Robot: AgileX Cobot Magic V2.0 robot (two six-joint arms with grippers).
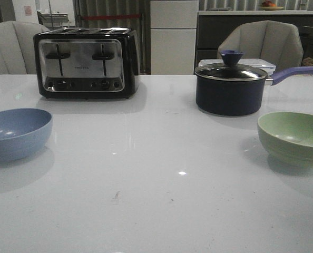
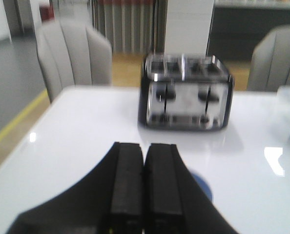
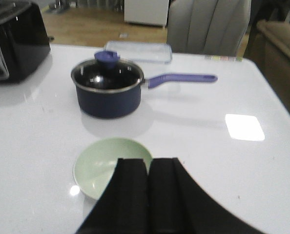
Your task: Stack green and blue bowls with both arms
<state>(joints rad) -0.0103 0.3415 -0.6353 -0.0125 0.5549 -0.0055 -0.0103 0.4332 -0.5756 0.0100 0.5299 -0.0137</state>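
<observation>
a white glossy table (image 1: 156,200) seen from the front; the blue bowl (image 1: 17,133) sits upright at the far left edge and the green bowl (image 1: 294,136) sits upright at the far right edge, well apart from each other, both empty; behind the blue bowl stands a black and chrome toaster (image 1: 86,62); behind the green bowl stands a dark navy saucepan (image 1: 230,87) with its lid on and a purple-blue handle pointing right; neither arm appears in the front view; in the left wrist view the left gripper (image 2: 144,168) has its two black fingers pressed together with nothing between them, and only a small sliver of the blue bowl (image 2: 202,185) shows just beside and beneath the fingers; in the right wrist view the right gripper (image 3: 148,170) also has its fingers closed together on nothing, hovering over the near rim of the green bowl (image 3: 103,163), partly covering it.
</observation>
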